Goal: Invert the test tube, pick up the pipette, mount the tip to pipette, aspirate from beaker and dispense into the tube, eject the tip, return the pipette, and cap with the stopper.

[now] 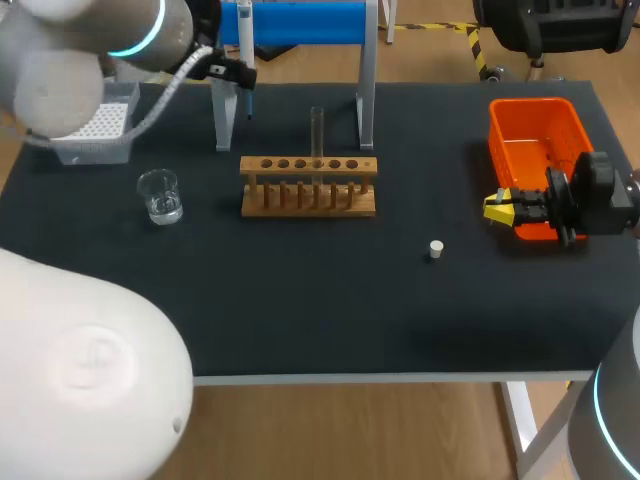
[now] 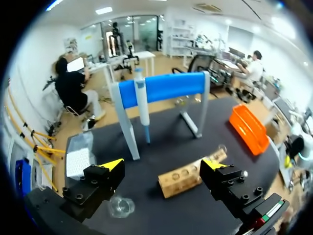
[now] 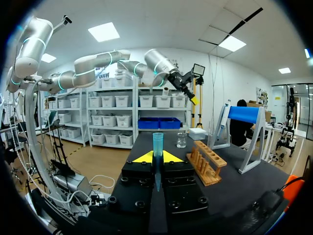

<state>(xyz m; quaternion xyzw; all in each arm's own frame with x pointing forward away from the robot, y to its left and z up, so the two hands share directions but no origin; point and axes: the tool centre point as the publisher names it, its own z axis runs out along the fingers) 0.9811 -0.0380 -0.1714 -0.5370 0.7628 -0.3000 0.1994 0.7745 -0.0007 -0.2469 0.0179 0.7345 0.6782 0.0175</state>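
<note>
Left wrist view shows our left hand (image 2: 162, 165) spread wide and empty. The pipette (image 2: 142, 108) hangs ahead of it on the blue stand (image 2: 166, 85), touched by neither finger. The beaker (image 1: 160, 195) sits on the table (image 1: 300, 310) below that hand, with the tip box (image 1: 95, 128) off to its side. Further ahead stands the wooden rack (image 1: 308, 187), the test tube (image 1: 317, 135) upright in it. The stopper (image 1: 436, 249) lies nearer our right hand (image 1: 497, 208), which is clamped on a blue pipette tip (image 3: 157, 144) just beside the orange bin (image 1: 530, 103).

We judge that the pipette is parked and the tip is due to go on it. The next move calls for closing the left hand on the pipette while the right hand holds the tip still. We cannot tell whether the tube holds liquid. We can read no writing or labels.
</note>
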